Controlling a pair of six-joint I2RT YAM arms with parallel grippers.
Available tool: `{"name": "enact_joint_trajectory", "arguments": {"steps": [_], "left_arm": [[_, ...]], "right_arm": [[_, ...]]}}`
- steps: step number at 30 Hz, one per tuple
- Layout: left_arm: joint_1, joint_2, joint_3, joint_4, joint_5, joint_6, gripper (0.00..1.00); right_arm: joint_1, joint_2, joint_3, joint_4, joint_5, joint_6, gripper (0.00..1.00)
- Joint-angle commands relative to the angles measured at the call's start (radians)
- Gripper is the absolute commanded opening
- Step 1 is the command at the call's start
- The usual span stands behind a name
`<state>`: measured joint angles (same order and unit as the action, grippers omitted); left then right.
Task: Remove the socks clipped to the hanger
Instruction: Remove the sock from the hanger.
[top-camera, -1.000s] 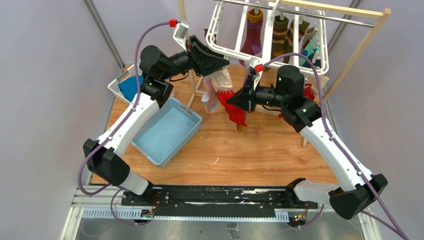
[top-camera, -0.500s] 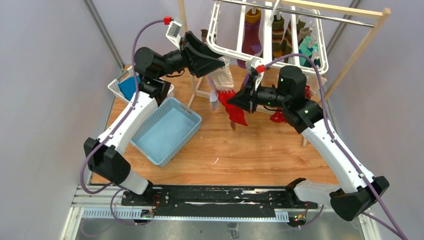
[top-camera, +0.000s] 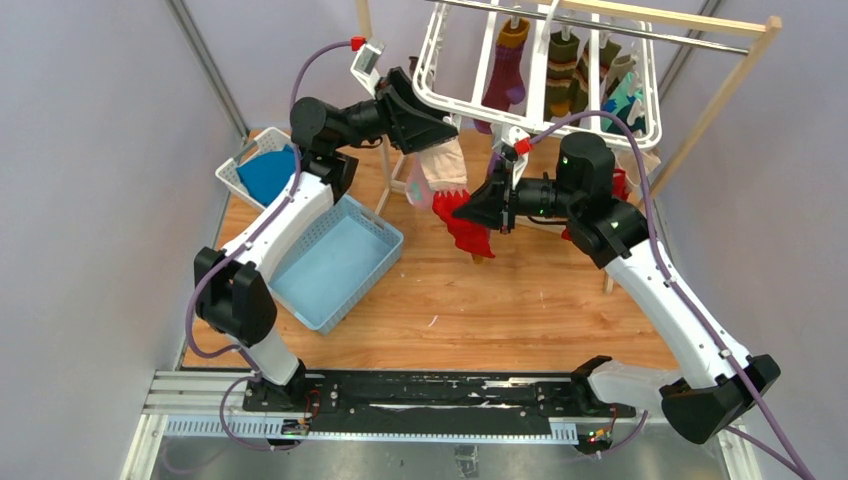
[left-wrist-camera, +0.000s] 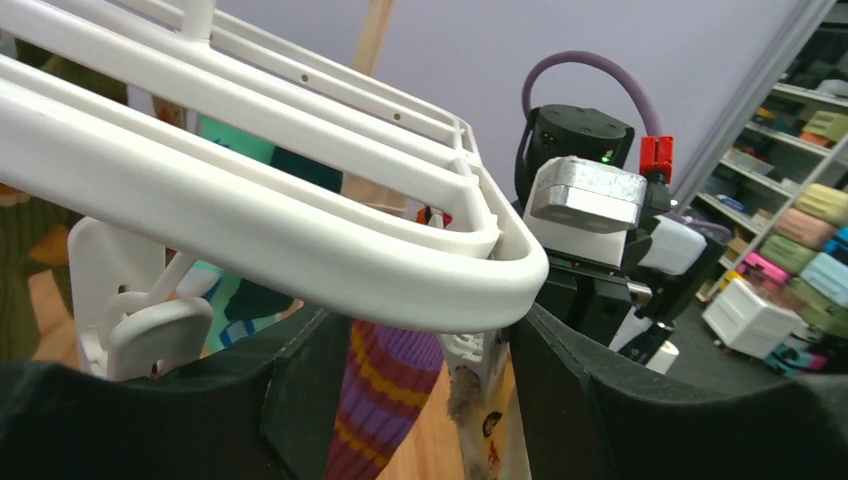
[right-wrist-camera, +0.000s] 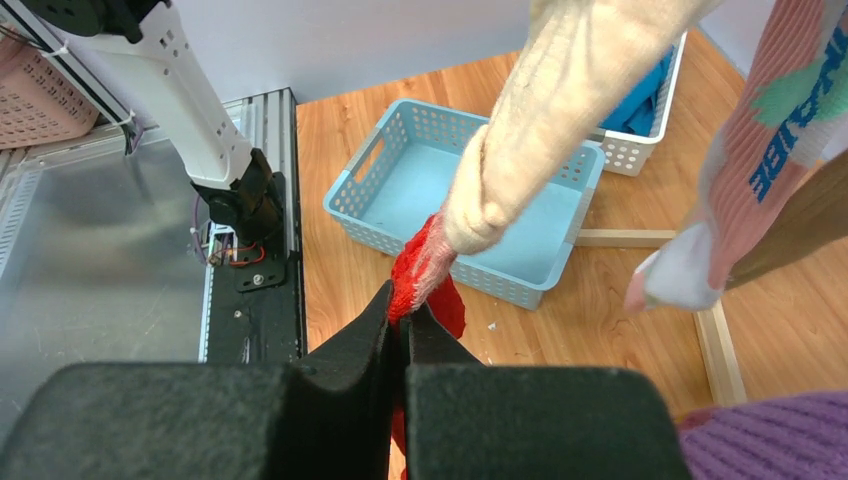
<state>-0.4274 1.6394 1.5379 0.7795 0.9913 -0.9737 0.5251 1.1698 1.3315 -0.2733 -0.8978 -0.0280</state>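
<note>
The left arm reaches up and forward. The left claw is released, fingers spread either side of the hanger corner. The right arm extends leftward. The right claw is clenched on the red end of a cream sock, which hangs above the desk.

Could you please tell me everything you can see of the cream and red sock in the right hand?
The sock looks like soft, fuzzy knit, with a cream leg running into a bright red end. It hangs slanting down below the hanger. Its top is hidden under the left hand, so a clip cannot be confirmed. The right hand is shut on the red part, which bunches there.
</note>
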Motion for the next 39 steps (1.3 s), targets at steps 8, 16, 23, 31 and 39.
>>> {"name": "enact_joint_trajectory", "arguments": {"steps": [8,16,23,31,39], "left_arm": [[0.002,0.033,0.021,0.317,0.090,-0.233,0.49],[0.001,0.035,0.029,0.324,0.083,-0.257,0.34],[0.001,0.026,0.021,0.240,0.060,-0.189,0.28],[0.001,0.017,0.026,0.139,0.046,-0.120,0.27],[-0.001,0.006,0.006,0.139,0.036,-0.126,0.06]], "right_arm": [[-0.014,-0.007,0.033,-0.036,-0.030,-0.043,0.00],[-0.015,-0.012,0.029,-0.038,-0.015,-0.046,0.00],[-0.015,-0.010,0.035,-0.040,-0.010,-0.046,0.00],[-0.014,-0.007,0.035,-0.040,-0.003,-0.046,0.00],[-0.014,-0.013,0.024,-0.040,0.035,-0.047,0.00]]}}
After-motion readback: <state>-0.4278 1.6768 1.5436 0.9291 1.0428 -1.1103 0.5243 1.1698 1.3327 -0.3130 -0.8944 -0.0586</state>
